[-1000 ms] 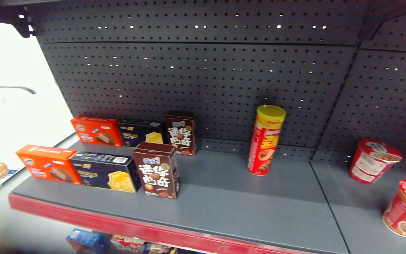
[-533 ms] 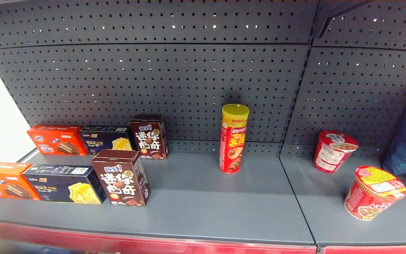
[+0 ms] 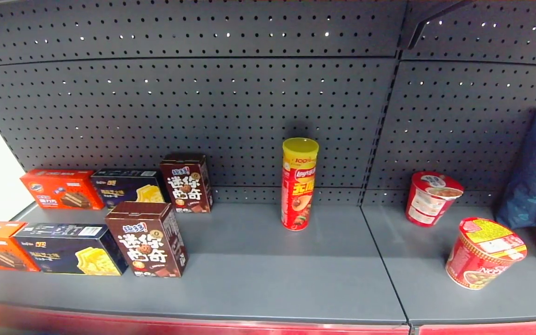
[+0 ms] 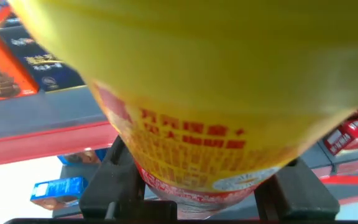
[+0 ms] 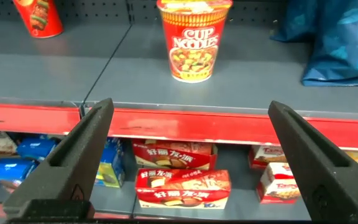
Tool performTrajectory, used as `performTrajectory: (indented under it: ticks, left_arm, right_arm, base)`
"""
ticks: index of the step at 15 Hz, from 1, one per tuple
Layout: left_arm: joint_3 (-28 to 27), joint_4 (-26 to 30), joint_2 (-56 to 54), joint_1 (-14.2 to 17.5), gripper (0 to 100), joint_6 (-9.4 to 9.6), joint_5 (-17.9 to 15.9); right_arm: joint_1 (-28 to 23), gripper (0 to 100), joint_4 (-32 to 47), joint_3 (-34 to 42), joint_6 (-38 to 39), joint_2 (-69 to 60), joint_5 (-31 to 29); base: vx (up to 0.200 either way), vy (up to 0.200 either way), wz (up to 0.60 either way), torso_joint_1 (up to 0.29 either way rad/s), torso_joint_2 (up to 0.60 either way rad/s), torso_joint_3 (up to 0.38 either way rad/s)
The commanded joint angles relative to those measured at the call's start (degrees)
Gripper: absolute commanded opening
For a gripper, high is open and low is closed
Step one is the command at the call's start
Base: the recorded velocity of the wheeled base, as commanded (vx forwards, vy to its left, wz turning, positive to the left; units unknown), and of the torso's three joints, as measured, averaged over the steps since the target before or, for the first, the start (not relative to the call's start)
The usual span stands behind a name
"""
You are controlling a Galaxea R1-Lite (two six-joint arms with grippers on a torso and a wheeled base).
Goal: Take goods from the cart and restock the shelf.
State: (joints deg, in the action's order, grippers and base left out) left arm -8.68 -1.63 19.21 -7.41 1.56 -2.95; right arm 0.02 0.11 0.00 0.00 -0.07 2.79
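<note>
your head view has swung right; the goods haven't moved. left end effector (image 4: 204, 193) grips a can (image 4: 191, 93) just before the shelf (image 3: 272, 270); right end effector (image 5: 191, 106) gapes empty. placing likely comes next.

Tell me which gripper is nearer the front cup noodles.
Right. The right gripper, open, faces the front cup noodles from just off the shelf edge. The left gripper, holding a yellow can, is over by the snack boxes farther left.
</note>
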Motion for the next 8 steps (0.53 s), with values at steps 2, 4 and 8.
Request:
performTrajectory:
  ticks: [2, 4, 8]
  left_arm:
    - [-1.4, 0.1, 0.3, 0.0, 0, 0.02, 0.9]
    - [-1.4, 0.1, 0.3, 0.0, 0, 0.02, 0.9]
    - [-3.1, 0.1, 0.0, 0.1, 0, 0.11, 5.7]
  right_arm:
    - [0.0, 100, 0.0, 0.0, 0.0, 0.1, 0.0]
    - [0.0, 100, 0.0, 0.0, 0.0, 0.1, 0.0]
    - [0.0, 100, 0.0, 0.0, -0.1, 0.1, 0.1]
  base:
    - [0.000, 0.000, 0.00, 0.000, 0.00, 0.000]
    - [0.000, 0.000, 0.00, 0.000, 0.00, 0.000]
    - [0.000, 0.000, -0.15, 0.001, 0.00, 0.001]
